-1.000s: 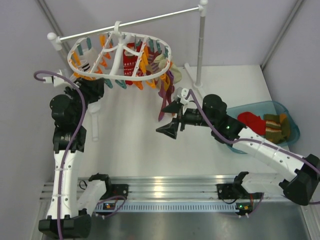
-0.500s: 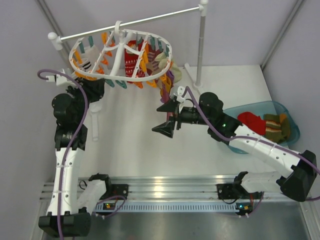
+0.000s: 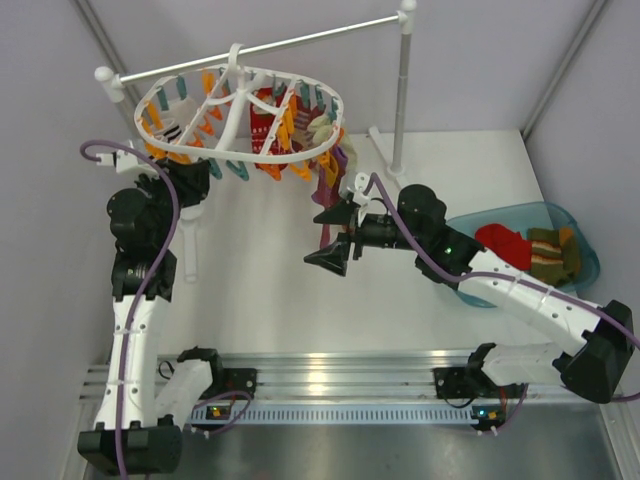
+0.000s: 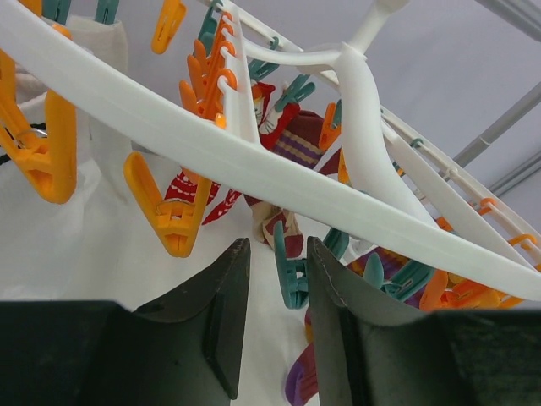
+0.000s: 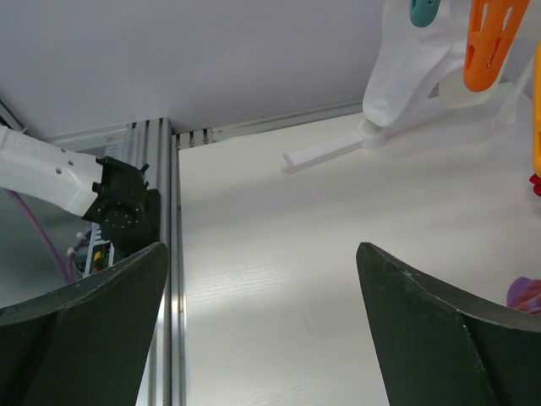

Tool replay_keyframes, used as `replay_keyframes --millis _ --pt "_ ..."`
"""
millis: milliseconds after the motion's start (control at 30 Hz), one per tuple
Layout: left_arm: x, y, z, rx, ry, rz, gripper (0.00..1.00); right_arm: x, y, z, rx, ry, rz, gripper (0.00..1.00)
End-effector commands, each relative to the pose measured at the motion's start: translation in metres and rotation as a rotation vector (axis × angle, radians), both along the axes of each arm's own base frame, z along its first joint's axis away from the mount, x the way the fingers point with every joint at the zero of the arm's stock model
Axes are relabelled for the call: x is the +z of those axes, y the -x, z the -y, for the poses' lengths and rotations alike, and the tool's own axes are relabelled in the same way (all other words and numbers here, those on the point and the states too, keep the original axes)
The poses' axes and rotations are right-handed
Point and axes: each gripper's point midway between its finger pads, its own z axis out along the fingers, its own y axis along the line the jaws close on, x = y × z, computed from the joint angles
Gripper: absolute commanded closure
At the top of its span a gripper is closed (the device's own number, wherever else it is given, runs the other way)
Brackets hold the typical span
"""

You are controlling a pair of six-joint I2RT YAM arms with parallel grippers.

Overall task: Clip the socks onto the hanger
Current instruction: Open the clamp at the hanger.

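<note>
left gripper is shoved up under the hanger, fingers nearly together w/ 1 teal clip sitting in the gap. prob there to squeeze that clip open so a sock can go in, imo. can't tell if it's actually pinching the clip or just bracketing it tho.

right gripper hangs over mid-table below the hanger's near rim, fingers wide apart w/ nothing in them, so no sock is ready to feed in. the socks (zigzag ones) are in the blue bin far right, beside a red sock, well apart from both grippers.

hanger hooks on the stand rod so the clips dangle free. no brand/label/text readable anywhere.
</note>
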Motion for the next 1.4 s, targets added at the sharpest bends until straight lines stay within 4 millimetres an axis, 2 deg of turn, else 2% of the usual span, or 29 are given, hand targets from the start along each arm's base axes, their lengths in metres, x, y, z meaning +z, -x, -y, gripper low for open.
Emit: replay_keyframes --millis 0,200,367,500,600,700,767,800,867,933,1000,1067,1200,1367 --pt "0.025 0.001 -0.002 0.006 -0.014 0.102 0.62 0.026 0.007 -0.002 0.016 -0.052 0.059 0.08" --pt "0.028 -0.011 0.002 -0.016 -0.007 0.116 0.63 0.028 0.007 -0.003 0.021 -0.064 0.069 0.08" --pt "0.024 -0.017 0.003 -0.022 -0.009 0.104 0.72 0.035 0.003 -0.008 0.022 -0.09 0.084 0.09" --pt "0.025 -0.016 0.002 -0.02 -0.01 0.103 0.77 0.043 -0.002 -0.015 0.019 -0.12 0.087 0.09" --pt "0.025 -0.012 0.005 -0.033 0.007 0.091 0.85 0.052 -0.006 -0.022 0.015 -0.15 0.079 0.1" --pt "0.029 -0.006 0.008 -0.05 0.031 0.079 0.93 0.06 -0.013 -0.032 -0.016 -0.186 0.094 0.15" --pt "0.021 -0.002 0.008 -0.046 0.067 0.027 0.96 0.069 -0.022 -0.041 -0.055 -0.228 0.101 0.23" --pt "0.019 0.0 0.01 -0.052 0.077 0.011 0.99 0.071 -0.019 -0.047 -0.052 -0.24 0.102 0.26" --pt "0.018 0.005 0.012 -0.059 0.093 -0.015 1.0 0.085 -0.019 -0.054 -0.052 -0.281 0.138 0.34" --pt "0.023 0.009 0.013 -0.062 0.106 -0.016 1.0 0.083 -0.018 -0.067 -0.041 -0.283 0.151 0.37" --pt "0.023 0.012 0.013 -0.064 0.113 -0.037 1.0 0.09 -0.015 -0.077 -0.023 -0.301 0.179 0.43" --pt "0.025 0.014 0.015 -0.071 0.117 -0.051 1.0 0.1 -0.012 -0.083 -0.014 -0.321 0.208 0.44" --pt "0.026 0.019 0.021 -0.108 0.114 -0.067 1.0 0.106 -0.015 -0.098 -0.028 -0.35 0.236 0.44" --pt "0.027 0.025 0.031 -0.166 0.114 -0.079 1.0 0.109 -0.033 -0.112 -0.091 -0.374 0.299 0.47"
